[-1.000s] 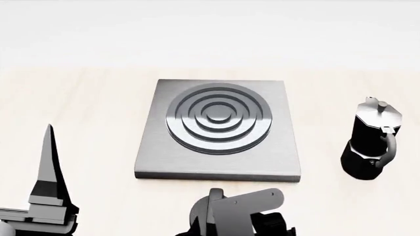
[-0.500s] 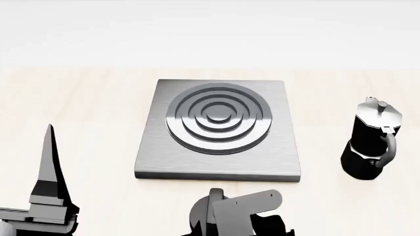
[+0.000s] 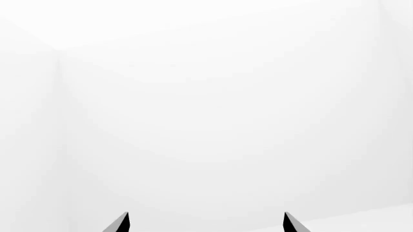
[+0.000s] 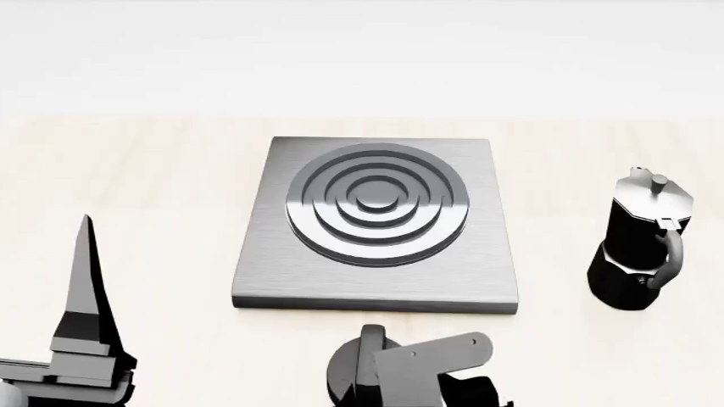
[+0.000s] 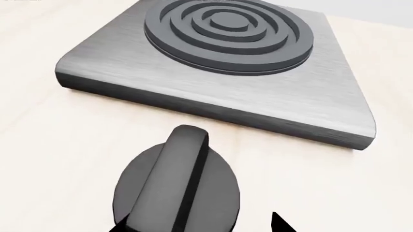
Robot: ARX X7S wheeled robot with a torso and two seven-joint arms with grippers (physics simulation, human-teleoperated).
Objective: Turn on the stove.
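The stove [image 4: 498, 271] is a flat brushed-grey slab with dark concentric burner rings [image 4: 375, 203], in the middle of the pale wooden table. Its round black finned knob [image 4: 353, 366] lies on the table in front of the slab, partly hidden by my right gripper [image 4: 436, 373]. In the right wrist view the knob [image 5: 177, 188] lies before the slab [image 5: 335, 96]. My right gripper [image 5: 200, 226] is open, one fingertip at each side of the knob. My left gripper [image 4: 85, 263] points upward at the near left, open and empty [image 3: 205, 223].
A black moka pot [image 4: 642, 242] stands upright on the table to the right of the stove. The left wrist view shows only white walls. A white wall lies beyond the table's far edge.
My right gripper's wrist has shifted slightly down and to the right, uncovering a little more of the knob. The left arm, stove and moka pot have not moved.
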